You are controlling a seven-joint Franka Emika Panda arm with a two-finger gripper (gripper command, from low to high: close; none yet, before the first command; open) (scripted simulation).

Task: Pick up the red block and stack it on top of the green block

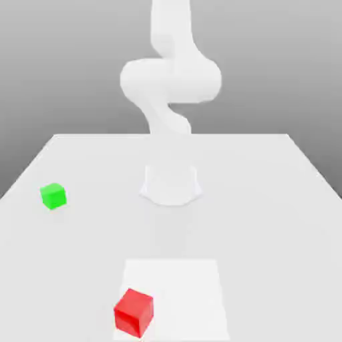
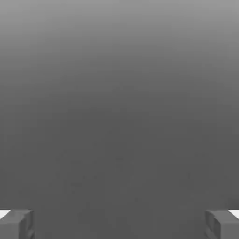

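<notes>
The red block (image 1: pixel 133 312) is a small glossy cube on the white table (image 1: pixel 267 220), near its front edge and a little to the exterior view's left of centre. The green block (image 1: pixel 53 196), a smaller-looking cube, sits farther back at the exterior view's left. The two blocks are well apart. In the hand view my gripper (image 2: pixel 119 224) is open: its grey fingertips (image 2: pixel 16 224) stand wide apart with nothing between them, and plain grey background lies beyond them.
The white arm rises from its round base (image 1: pixel 171 184) at the table's middle and bends upward out of the picture. A brighter square patch (image 1: pixel 187 287) lies on the tabletop under the red block. The table's back edge runs behind the base.
</notes>
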